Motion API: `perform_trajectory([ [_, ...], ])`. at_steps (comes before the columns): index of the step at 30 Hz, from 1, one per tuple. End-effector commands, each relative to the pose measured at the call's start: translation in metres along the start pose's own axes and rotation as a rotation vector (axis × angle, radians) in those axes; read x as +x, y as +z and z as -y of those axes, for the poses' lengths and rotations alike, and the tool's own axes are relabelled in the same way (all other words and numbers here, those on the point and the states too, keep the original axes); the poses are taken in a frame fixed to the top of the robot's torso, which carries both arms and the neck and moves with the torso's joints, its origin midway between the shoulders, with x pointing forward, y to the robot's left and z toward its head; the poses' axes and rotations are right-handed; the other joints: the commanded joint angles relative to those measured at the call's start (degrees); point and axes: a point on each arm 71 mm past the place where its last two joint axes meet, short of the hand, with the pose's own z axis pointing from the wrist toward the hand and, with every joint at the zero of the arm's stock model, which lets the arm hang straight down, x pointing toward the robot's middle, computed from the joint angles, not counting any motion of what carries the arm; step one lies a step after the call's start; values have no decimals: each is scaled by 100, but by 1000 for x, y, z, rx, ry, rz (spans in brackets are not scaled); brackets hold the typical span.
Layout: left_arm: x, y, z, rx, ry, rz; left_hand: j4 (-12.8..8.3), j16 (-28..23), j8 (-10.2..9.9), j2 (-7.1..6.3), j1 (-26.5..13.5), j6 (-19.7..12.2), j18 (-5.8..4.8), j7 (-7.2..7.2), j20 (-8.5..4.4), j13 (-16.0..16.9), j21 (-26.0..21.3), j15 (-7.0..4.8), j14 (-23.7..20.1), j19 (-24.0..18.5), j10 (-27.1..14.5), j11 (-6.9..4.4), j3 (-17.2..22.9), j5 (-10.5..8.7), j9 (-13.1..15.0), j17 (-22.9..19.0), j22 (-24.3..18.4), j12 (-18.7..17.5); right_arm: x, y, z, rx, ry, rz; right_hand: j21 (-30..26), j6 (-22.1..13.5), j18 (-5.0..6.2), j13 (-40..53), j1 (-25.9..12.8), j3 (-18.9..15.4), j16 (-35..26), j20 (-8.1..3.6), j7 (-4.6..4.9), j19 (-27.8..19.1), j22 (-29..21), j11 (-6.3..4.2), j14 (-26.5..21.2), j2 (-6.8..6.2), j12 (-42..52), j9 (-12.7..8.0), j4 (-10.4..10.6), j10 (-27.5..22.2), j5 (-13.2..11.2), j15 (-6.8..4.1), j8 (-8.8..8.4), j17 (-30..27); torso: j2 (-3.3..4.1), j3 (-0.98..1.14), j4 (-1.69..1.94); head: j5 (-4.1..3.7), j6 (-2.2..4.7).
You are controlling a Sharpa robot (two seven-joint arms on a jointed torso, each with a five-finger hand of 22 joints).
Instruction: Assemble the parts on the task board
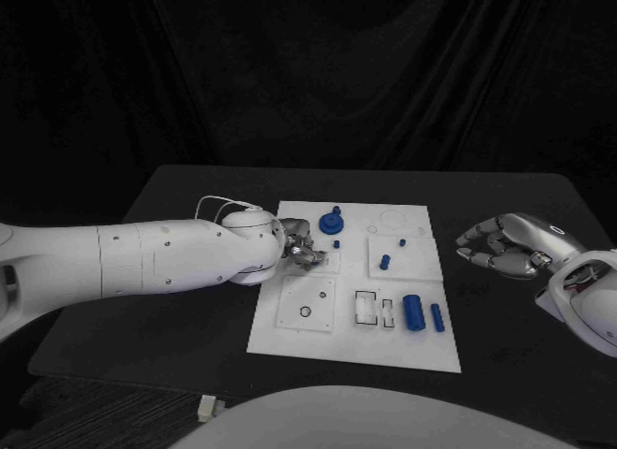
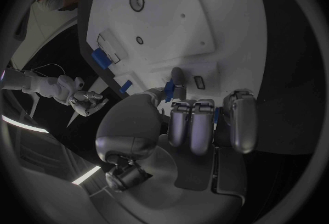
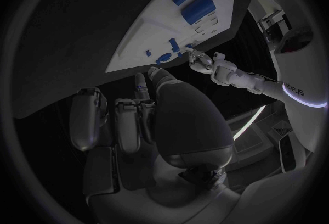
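On the black table, the flat white rectangular task board lies in the middle with its long axis running from the near edge toward the far edge. My left hand sits over the board's left edge about halfway along, fingers curled in; from the left wrist view I can see something small and blue between the thumb and a finger, but I cannot tell whether it is actually pinched or only lies on the board behind them. Near the board's far edge stands a blue round knob-like part with an upright stem, its axis pointing up. Toward the near right corner two blue cylindrical parts lie flat, a thick one and just beside it a thin one, both with their long axes running near to far, parallel to the board's right edge. Next to them are two narrow rectangular slots, long the same way. Small blue pegs stand on a raised square toward the right edge; they are too small for me to read their shape. My right hand hovers over bare table just off the board's right edge, well apart from every part, its fingers curled inward with nothing in them. The right forearm is cut off by the picture's edge.
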Motion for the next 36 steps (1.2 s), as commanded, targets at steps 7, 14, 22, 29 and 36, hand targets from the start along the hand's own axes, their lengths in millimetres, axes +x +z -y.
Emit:
perform_trajectory([
  [7,7,0,-6,-29,15,-42,-16,15,-6,-2,60,23,55,-19,-19,1493,-31,-1,616,12,589,-9,33,37,7,1507,1087,20,2,0,2,16,-4,-7,-36,34,90,852,43,42,-21,6,-10,2,1081,-5,559,5,-33,-9,-2,176,31,-14,-31,1350,3,0,-1,-5,-1],
  [14,7,0,-6,-29,13,-39,-34,15,-8,4,94,20,58,-21,-21,1493,-41,-4,616,7,589,-11,59,33,7,1507,1085,20,2,0,2,17,-4,-8,-36,34,90,852,43,42,-21,6,-10,2,1081,-5,559,5,-33,-9,-2,176,31,-14,-31,1350,4,-3,1,-9,-1],
  [22,6,0,-7,-33,14,-40,-47,15,-9,2,114,20,58,-21,-23,1493,-43,-5,616,6,589,-12,72,30,8,1507,1086,20,3,0,2,19,-4,-11,-36,34,90,852,43,42,-21,6,-10,2,1081,-5,559,5,-33,-9,-2,176,31,-14,-31,1350,3,-1,3,-3,-1],
  [29,6,0,-7,-31,14,-40,-77,15,-11,-4,156,16,59,-22,-25,1493,-50,-7,616,4,589,-14,99,23,8,1507,1086,20,3,0,2,20,-4,-12,-46,42,92,845,42,53,-23,6,-10,-2,1078,-5,558,2,-38,-8,-7,171,50,-14,-29,1347,3,-1,0,9,-1],
  [36,6,0,-8,-33,13,-40,-97,15,-15,-11,181,11,58,-23,-26,1493,-47,-7,616,7,589,-15,114,21,8,1507,1089,20,3,-1,3,21,-4,-12,-46,42,92,845,42,53,-23,6,-10,-2,1078,-5,558,2,-38,-8,-7,171,50,-14,-29,1347,8,-2,-1,6,-1],
])
